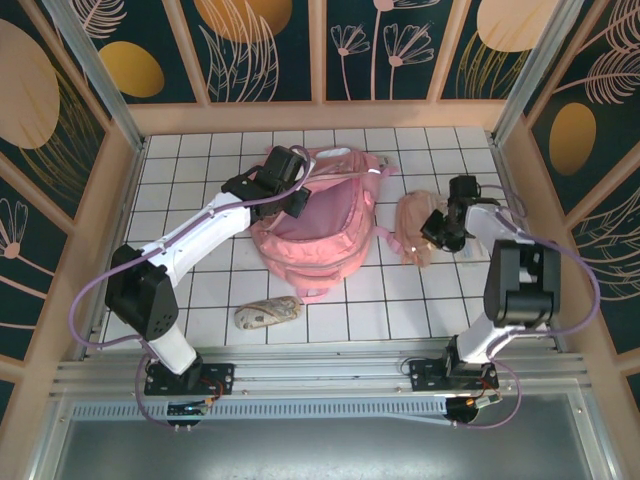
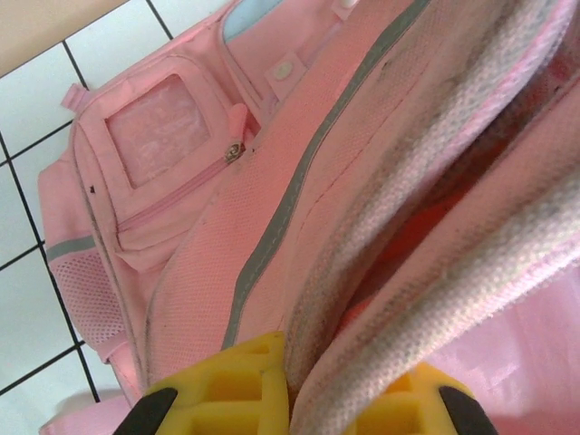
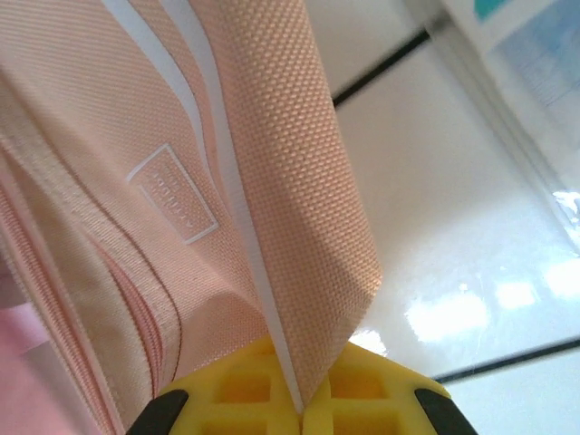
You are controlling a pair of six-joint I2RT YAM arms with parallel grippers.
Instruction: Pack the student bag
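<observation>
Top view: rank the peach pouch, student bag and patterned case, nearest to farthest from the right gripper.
1. peach pouch, pinched in the right gripper, right side.
2. student bag, to the gripper's left, mid-table.
3. patterned case, near edge, farther left.

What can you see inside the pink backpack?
Mauve lining shows in the opening of the student bag; the left gripper pinches its rim. Anything deeper is covered by fabric.
</observation>
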